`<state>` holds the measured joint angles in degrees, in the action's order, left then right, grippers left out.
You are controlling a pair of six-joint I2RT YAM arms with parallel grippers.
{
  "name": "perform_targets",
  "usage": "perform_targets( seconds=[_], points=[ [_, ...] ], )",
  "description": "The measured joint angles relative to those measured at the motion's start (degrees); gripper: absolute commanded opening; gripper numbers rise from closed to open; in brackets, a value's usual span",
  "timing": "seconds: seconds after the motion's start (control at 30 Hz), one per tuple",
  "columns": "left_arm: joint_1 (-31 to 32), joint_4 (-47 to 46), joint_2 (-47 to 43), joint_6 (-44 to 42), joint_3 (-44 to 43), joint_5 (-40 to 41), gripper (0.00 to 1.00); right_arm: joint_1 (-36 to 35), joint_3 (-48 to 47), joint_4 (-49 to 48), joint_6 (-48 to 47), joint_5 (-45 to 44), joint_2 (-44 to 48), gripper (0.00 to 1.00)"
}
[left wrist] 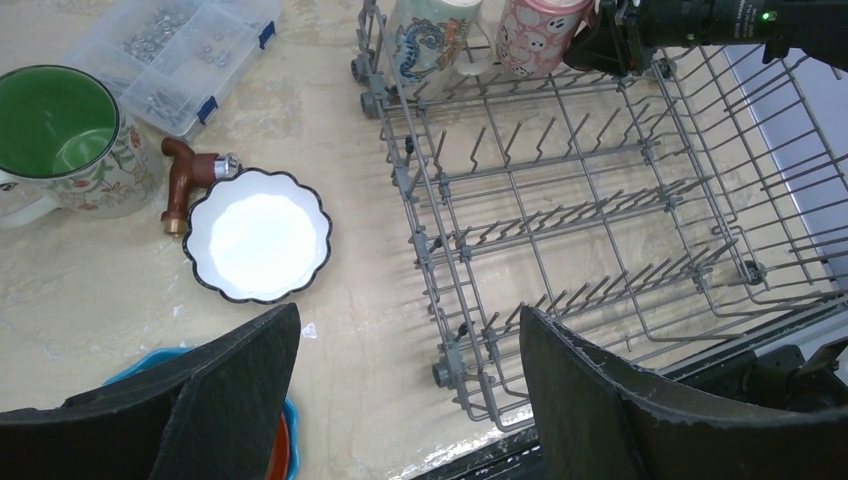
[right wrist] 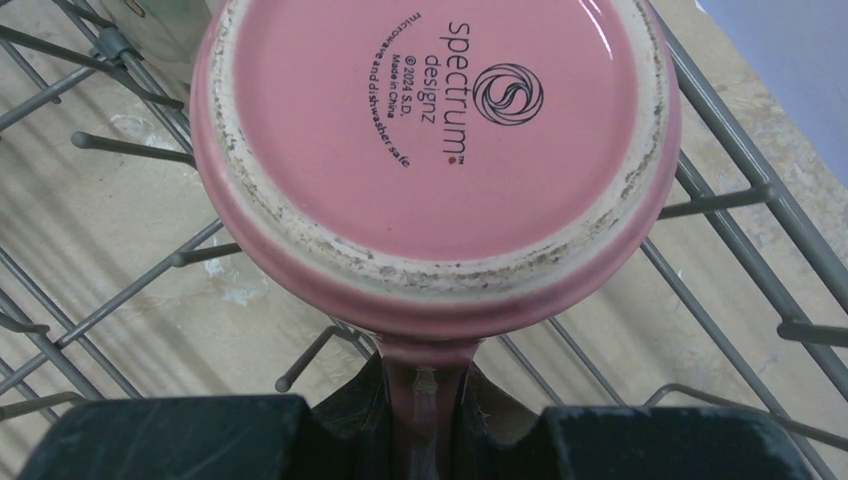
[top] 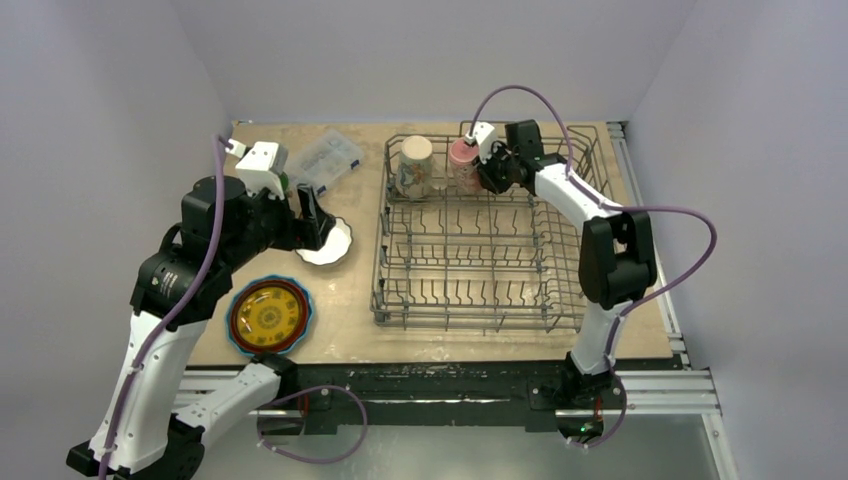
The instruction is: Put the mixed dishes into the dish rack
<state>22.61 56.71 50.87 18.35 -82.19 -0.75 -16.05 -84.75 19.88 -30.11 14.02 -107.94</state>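
The grey wire dish rack (top: 480,240) stands on the table's right half. A cream mug (top: 415,165) and the pink mug (top: 463,165) sit upside down at its far edge. My right gripper (right wrist: 425,400) is shut on the pink mug's handle, under the mug's base (right wrist: 430,130). My left gripper (top: 318,222) is open and empty above the white scalloped bowl (left wrist: 258,235), left of the rack. A second cream mug with a green inside (left wrist: 60,140) stands upright on the table. The yellow-patterned plate (top: 268,315) lies on top of a stack at the near left, with orange and blue rims (left wrist: 285,440) showing.
A clear plastic compartment box (top: 325,158) lies at the far left. A small red-brown tool (left wrist: 185,185) lies between the green-lined mug and the bowl. The rack's middle and near rows of tines (left wrist: 600,220) hold nothing. The table's near edge runs just below the plates.
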Motion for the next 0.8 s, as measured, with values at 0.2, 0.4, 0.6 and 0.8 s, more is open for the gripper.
perform_targets(
  seconds=[0.2,0.4,0.6,0.8],
  points=[
    [0.00,0.00,0.24,0.09,0.00,0.00,0.80,-0.07,-1.42,-1.22,0.55,2.99,-1.90,0.00],
    [0.00,-0.02,0.68,0.24,0.00,0.00,0.80,-0.28,-1.81,-1.88,-0.61,4.59,-2.56,0.00],
    [0.00,-0.07,0.72,1.05,0.00,-0.04,0.80,-0.28,-1.81,-1.44,-4.00,8.09,-2.56,0.00],
    [0.00,-0.13,0.94,1.90,0.00,-0.07,0.80,-0.76,-1.79,-1.66,-5.66,14.16,-2.56,0.00]
  ],
)
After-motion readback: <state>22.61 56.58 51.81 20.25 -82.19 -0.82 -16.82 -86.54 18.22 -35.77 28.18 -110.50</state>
